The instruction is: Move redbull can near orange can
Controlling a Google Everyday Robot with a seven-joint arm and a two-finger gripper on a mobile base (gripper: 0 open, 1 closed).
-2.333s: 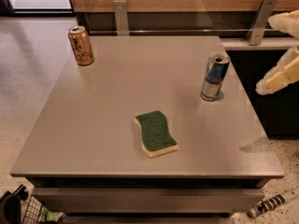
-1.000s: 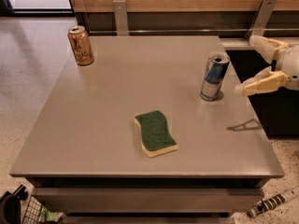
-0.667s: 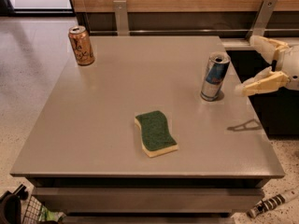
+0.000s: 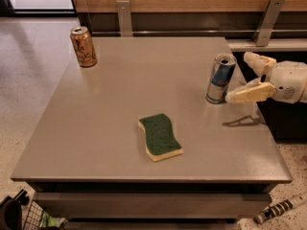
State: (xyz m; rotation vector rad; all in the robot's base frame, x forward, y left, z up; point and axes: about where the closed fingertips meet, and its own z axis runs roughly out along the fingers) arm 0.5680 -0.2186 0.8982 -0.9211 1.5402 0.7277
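The redbull can [image 4: 220, 78], slim, blue and silver, stands upright near the right edge of the grey table [image 4: 120, 104]. The orange can [image 4: 83, 47], copper-orange with dark lettering, stands upright at the table's far left corner. My gripper [image 4: 242, 76] comes in from the right at can height. Its cream fingers [image 4: 249, 93] are spread open. The near finger's tip is right beside the redbull can, and the far finger sits behind and to the right of it. The gripper holds nothing.
A green and yellow sponge [image 4: 160, 136] lies near the middle front of the table. A wooden wall with metal brackets [image 4: 123, 16] runs behind the table. A ledge [image 4: 268, 44] sits at the far right.
The gripper has moved left toward the redbull can, from the right edge of the view to just beside the can. Both cans and the sponge have stayed put.
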